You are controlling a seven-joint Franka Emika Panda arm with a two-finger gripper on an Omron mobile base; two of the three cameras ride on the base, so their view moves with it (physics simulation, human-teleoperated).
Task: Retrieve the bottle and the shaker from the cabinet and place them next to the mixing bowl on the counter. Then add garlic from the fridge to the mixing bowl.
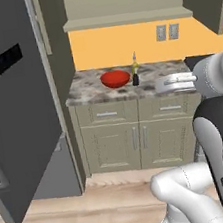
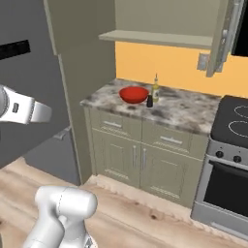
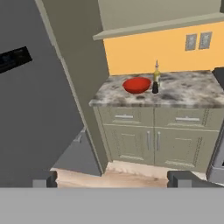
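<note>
The red mixing bowl [image 1: 115, 78] [image 2: 133, 94] [image 3: 136, 85] sits on the speckled counter [image 1: 90, 91] [image 2: 189, 114] [image 3: 192, 94]. Just right of it stand the slim yellow bottle [image 1: 135, 65] [image 2: 156, 89] [image 3: 156, 74] and, in front of that, the short black shaker [image 1: 135, 80] [image 2: 149, 101] [image 3: 155, 87]. Above them is the beige wall cabinet [image 1: 124, 0] [image 2: 160, 36] [image 3: 162, 15]. The fridge's dark grey door [image 1: 16, 102] [image 3: 30, 109] fills the left side, and the garlic is hidden. My gripper [image 3: 114, 180] is open and holds nothing, well back from the counter and high over the floor.
Beige drawers and cupboard doors [image 1: 138, 140] [image 3: 153, 140] sit under the counter. A black stove [image 2: 231, 121] adjoins the counter on the right. A cabinet door [image 2: 222, 38] hangs open at the upper right. Wooden floor [image 2: 145, 218] lies between me and the cupboards.
</note>
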